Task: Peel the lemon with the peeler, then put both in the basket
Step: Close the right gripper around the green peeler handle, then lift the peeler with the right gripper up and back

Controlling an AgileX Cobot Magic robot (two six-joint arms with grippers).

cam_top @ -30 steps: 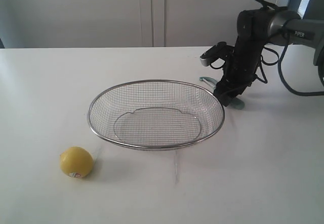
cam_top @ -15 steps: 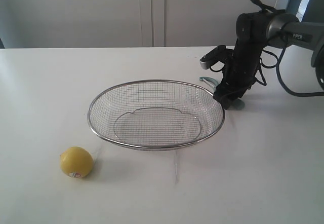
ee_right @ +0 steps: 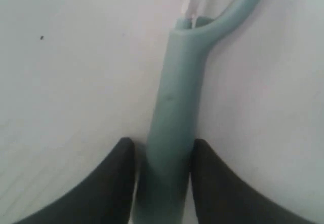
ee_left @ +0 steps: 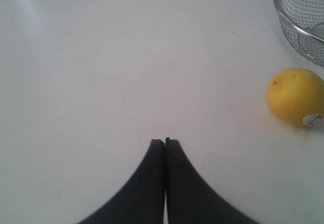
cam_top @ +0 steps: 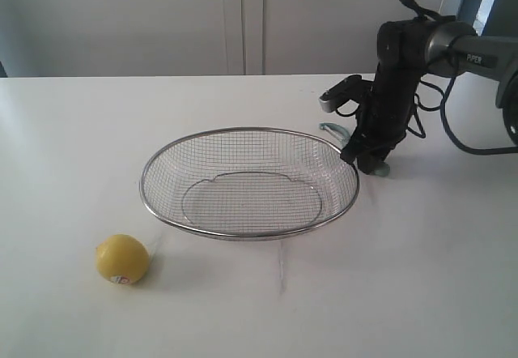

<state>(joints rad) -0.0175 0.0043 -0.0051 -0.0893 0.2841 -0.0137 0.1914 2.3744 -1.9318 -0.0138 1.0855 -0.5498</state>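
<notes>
The yellow lemon (cam_top: pixel 122 258) with its sticker rests on the white table in front of the basket's left end, and also shows in the left wrist view as the lemon (ee_left: pixel 295 96). The wire-mesh basket (cam_top: pixel 159 213) holds nothing. The teal peeler (cam_top: pixel 330 129) lies flat on the table behind the basket's right end. My right gripper (cam_top: pixel 365 162) reaches down onto it. In the right wrist view the peeler handle (ee_right: pixel 174 107) runs between the two dark fingers of the right gripper (ee_right: pixel 162 145), which are still closing on it. My left gripper (ee_left: pixel 165 141) is shut on nothing, over bare table beside the lemon.
The basket rim (ee_left: pixel 281 19) lies just beyond the lemon in the left wrist view. A white wall with a vertical seam (cam_top: pixel 243 18) stands behind the table. The right arm's black cables (cam_top: pixel 453 123) hang at the right edge.
The right arm has lowered slightly over the peeler. The lemon, basket and peeler have stayed in place.
</notes>
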